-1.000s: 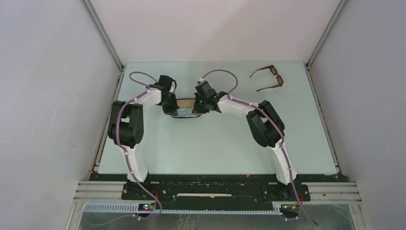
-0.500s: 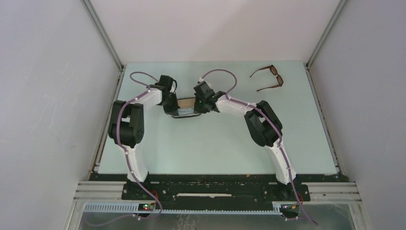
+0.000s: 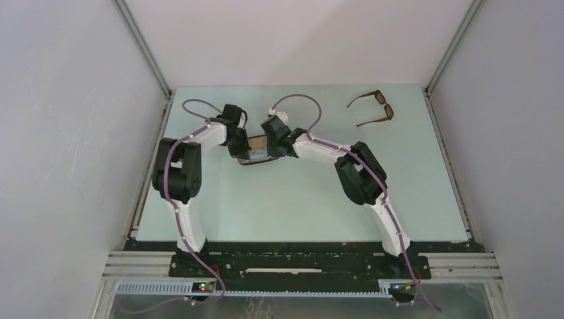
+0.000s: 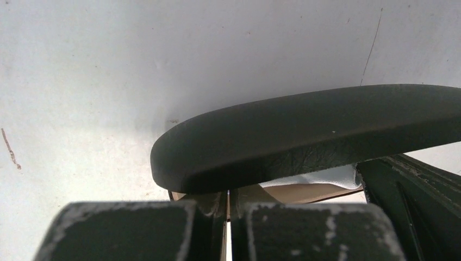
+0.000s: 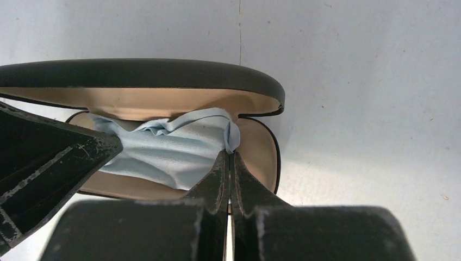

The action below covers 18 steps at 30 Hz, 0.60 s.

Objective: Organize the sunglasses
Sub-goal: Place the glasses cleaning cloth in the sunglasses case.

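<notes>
The brown-framed sunglasses lie unfolded at the far right of the table, away from both arms. An oblong black case with tan lining lies open at mid-table between the two grippers. My left gripper is shut on the rim of the case's lower shell, just under the raised black lid. My right gripper is shut on a corner of a light-blue cloth that lies crumpled inside the case. From above, the left gripper and right gripper sit at the case's two ends.
Grey walls with aluminium posts close in the table on the left, the back and the right. The arm bases stand on the black rail at the near edge.
My right arm has shifted slightly leftward, turning its gripper at the case. The case has turned slightly, while the left arm and the sunglasses have stayed about where they were.
</notes>
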Tool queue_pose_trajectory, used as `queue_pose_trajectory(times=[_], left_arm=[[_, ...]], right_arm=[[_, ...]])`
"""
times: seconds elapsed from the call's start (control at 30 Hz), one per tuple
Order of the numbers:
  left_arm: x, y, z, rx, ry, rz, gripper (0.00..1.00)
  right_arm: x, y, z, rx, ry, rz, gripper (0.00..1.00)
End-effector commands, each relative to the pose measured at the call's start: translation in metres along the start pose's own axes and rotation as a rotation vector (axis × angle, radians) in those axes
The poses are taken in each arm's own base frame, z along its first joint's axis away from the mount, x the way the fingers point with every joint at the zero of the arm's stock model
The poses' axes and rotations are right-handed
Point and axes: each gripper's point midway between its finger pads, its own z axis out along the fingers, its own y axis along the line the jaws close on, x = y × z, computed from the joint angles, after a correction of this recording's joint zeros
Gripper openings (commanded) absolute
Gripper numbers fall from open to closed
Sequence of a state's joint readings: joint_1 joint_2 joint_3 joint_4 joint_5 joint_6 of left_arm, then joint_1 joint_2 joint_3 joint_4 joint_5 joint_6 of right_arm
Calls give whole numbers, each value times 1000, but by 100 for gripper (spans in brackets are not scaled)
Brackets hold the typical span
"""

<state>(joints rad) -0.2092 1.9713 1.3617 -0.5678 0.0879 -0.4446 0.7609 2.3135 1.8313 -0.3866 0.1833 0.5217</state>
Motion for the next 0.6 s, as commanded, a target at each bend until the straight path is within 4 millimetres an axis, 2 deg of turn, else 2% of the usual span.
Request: queue_pose_trajectory(times=[0.0,0.2,0.37,0.57], left_arm=[[-10,14,-1,-65,-25,5,0],[-8,18,-6,-87,-25,16,0],[-13,24,-15,-121,-52,32,0],[-9,28,-15,-133,-45,34,0]], right_arm=[[-10,-33,-4,144,-54,-99,0],[-13,-37,-9,159,-95,-194,0],[-15,-37,-14,153,-109,-194,0],[-21,-31,-22,117,-108,-170,0]])
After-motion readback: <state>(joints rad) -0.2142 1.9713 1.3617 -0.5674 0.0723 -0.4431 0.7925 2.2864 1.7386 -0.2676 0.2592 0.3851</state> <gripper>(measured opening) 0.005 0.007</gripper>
